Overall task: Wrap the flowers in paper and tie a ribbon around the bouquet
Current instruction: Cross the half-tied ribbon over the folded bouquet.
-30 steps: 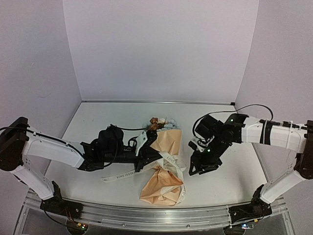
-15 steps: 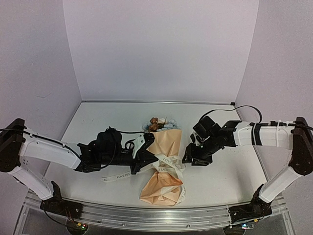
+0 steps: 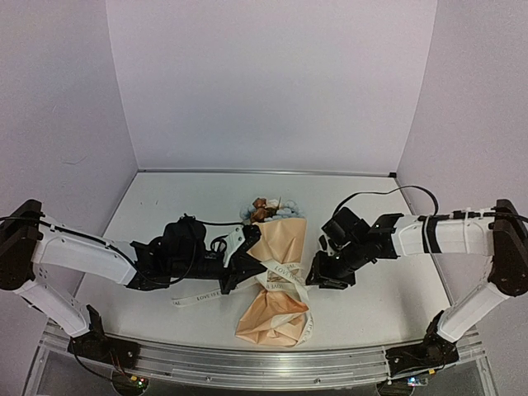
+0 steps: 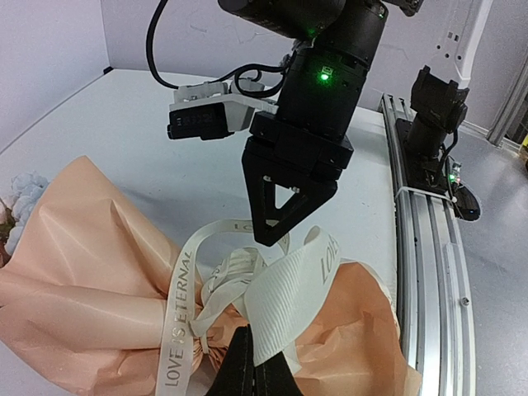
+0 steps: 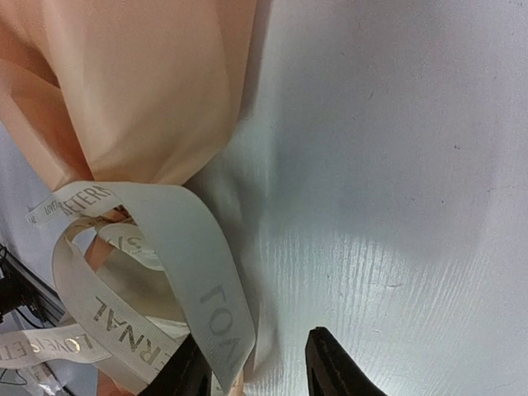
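Note:
The bouquet lies mid-table with the flowers at its far end. Peach paper is cinched narrow near my grippers. The cream lettered ribbon loops round the cinch, and one tail trails left. My left gripper is shut on a ribbon loop, its fingertips at the bottom of the left wrist view over the paper. My right gripper hangs low just right of the cinch. It is open, and a ribbon strand lies against its left finger beside the paper.
An aluminium rail runs along the near table edge, and the right arm's base is bolted to it. Lilac walls close in the back and both sides. Bare white tabletop lies right of the bouquet.
My right gripper has swung left and lower, closing in on the bouquet's cinch and ribbon loops, and its jaws have narrowed a little. The left arm and the bouquet have barely moved.

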`<state>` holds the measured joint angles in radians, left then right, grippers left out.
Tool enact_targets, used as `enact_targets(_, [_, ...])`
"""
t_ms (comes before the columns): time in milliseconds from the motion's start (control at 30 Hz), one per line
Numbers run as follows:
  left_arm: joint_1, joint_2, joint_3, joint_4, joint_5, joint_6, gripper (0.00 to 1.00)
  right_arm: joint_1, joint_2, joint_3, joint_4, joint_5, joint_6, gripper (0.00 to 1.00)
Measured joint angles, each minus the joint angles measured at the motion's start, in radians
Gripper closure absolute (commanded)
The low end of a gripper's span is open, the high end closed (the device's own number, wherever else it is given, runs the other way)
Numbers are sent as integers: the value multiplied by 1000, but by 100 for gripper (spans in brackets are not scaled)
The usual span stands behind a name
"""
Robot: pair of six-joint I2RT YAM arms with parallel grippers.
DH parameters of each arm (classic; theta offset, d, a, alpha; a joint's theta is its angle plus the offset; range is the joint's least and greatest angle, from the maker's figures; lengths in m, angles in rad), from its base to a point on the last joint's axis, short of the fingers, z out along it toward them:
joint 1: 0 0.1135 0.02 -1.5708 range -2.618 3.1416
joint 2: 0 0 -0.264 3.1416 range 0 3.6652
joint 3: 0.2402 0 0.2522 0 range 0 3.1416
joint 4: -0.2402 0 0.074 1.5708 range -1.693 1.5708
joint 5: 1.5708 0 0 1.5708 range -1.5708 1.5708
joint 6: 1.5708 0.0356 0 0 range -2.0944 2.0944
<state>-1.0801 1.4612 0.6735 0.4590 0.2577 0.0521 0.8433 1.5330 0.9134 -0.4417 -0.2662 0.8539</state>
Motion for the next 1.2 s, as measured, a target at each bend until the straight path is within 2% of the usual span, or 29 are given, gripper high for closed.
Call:
enact_targets(100, [0, 0, 0, -7, 0, 0, 100, 0, 0, 0, 8, 0, 10, 95])
enact_targets(167, [0, 0, 0, -9, 0, 0, 100, 0, 0, 2, 5, 0, 12, 100])
enact_targets(367, [0, -2, 0, -11, -7, 0, 100, 0, 0, 105, -119, 10, -58, 100])
enact_targets(600, [0, -18, 0, -12, -26, 6, 100, -1, 37, 366, -282, -9, -190, 100])
enact_targets(767, [0, -41, -2, -12, -57, 25, 100, -9, 112, 492, -378, -54, -269, 100])
enact_targets(1200, [0, -80, -11, -7, -85, 64, 100, -20, 167, 559, -497, -137, -343, 100])
